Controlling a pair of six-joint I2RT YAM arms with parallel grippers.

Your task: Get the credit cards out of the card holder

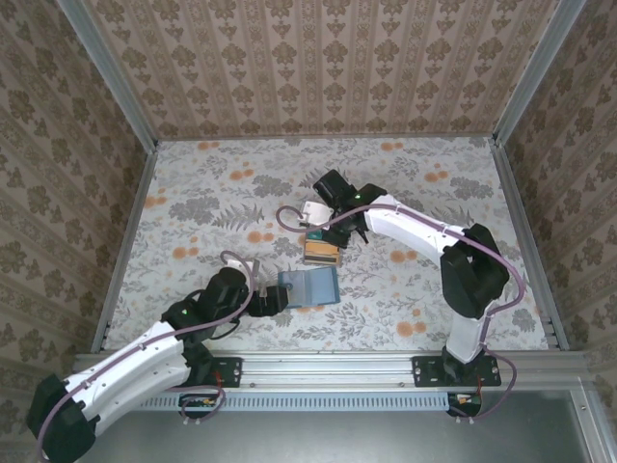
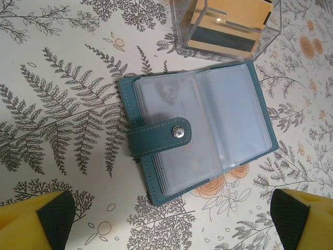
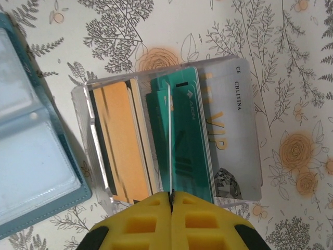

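Noting the card holder point(image 2: 195, 130) spread open on the bench point(image 1: 193, 193), directly ahead of the left gripper point(image 2: 169, 221), jaws wide apart and holding nothing. Reading its crease as running roughly away from those jaws, slightly slanted, with the snap strap point(image 2: 161, 138) across the left stack of sleeves. Placing the right gripper point(image 3: 170, 200) over the clear box point(image 3: 80, 104) just beyond the holder, jaws pressed together; cannot tell whether a card edge is pinched. Seeing credit cards point(image 3: 177, 130), tan and teal, inside that box. Judging the left arm nearer for any pull from the sleeves.
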